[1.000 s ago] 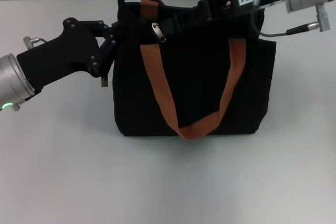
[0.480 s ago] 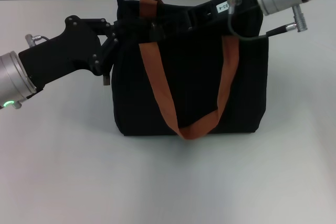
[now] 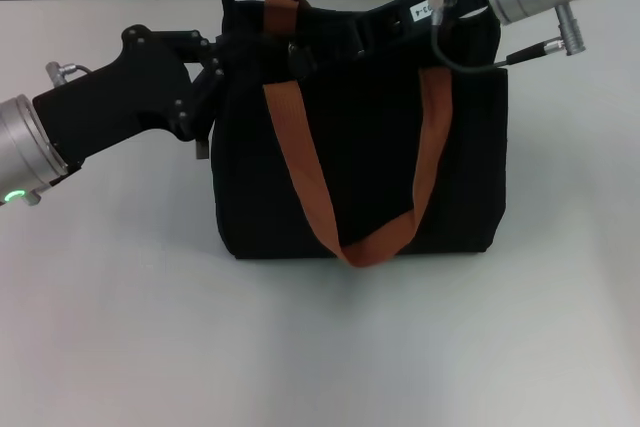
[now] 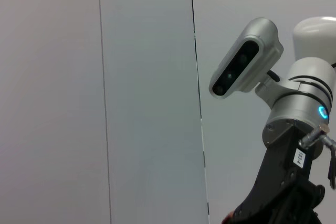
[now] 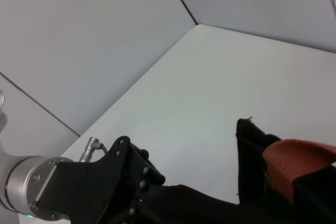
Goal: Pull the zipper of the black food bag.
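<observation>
The black food bag (image 3: 380, 167) stands upright in the middle of the white table, with its rust-brown handles (image 3: 300, 167) hanging down its front. My left gripper (image 3: 215, 72) is at the bag's upper left corner, shut on the fabric edge. It also shows in the right wrist view (image 5: 134, 203) against the bag (image 5: 252, 145). My right gripper (image 3: 300, 55) reaches from the right along the bag's top to the zip line by the left handle. The zipper pull is hidden under it.
The white table (image 3: 120, 297) extends in front of and to both sides of the bag. A grey panelled wall stands behind. The left wrist view shows only the wall, my right wrist camera (image 4: 241, 66) and my right arm (image 4: 294, 129).
My right arm has moved left along the bag's top and now covers the zipper pull, which showed one second ago. The bag's right side has shifted slightly left. My left gripper has stayed put.
</observation>
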`<action>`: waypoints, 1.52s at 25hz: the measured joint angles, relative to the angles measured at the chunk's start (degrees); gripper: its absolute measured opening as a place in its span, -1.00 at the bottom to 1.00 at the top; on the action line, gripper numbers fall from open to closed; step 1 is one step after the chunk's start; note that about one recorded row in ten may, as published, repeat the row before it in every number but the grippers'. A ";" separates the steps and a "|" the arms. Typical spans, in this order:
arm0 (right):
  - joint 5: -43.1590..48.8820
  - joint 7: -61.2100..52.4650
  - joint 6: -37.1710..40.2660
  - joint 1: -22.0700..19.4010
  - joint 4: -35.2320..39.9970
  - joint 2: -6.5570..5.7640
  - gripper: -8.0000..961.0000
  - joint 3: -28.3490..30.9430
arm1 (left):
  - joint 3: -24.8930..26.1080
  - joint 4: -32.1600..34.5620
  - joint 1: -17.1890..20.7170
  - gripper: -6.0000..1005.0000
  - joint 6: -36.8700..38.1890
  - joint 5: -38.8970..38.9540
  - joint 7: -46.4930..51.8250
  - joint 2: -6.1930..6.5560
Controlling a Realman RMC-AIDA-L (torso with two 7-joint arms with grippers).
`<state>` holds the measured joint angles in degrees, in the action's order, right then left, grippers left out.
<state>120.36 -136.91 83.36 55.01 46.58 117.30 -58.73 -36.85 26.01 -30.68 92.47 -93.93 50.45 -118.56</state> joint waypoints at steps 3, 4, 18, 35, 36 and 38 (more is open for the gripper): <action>0.06 0.23 -0.24 0.17 0.04 0.56 -0.32 -0.14 | -0.20 0.00 -0.15 -0.94 0.07 0.04 0.00 0.00; 0.06 0.25 -0.24 0.23 0.04 0.67 -0.33 -0.17 | -0.29 0.00 -0.27 -0.94 0.13 0.05 0.01 -0.02; -0.31 0.75 -0.54 0.49 -0.24 1.55 -0.42 -0.89 | -0.18 -1.04 -2.84 -0.94 1.00 0.08 0.70 -0.16; -0.04 1.73 -1.54 0.04 -0.07 1.61 -0.59 -0.86 | -0.28 -1.31 -0.70 -0.94 1.15 1.49 0.24 0.08; -0.04 1.73 -1.56 0.05 -0.07 1.61 -0.61 -0.86 | -0.18 -1.31 -0.60 -0.94 1.15 1.49 0.28 0.09; -0.04 1.76 -1.58 0.05 -0.05 1.59 -0.63 -0.77 | -0.06 -1.31 -0.42 -0.94 1.15 1.49 0.36 0.14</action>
<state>120.32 -135.15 81.78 55.05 46.53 118.89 -59.50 -36.91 24.71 -31.11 93.62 -92.43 50.81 -118.42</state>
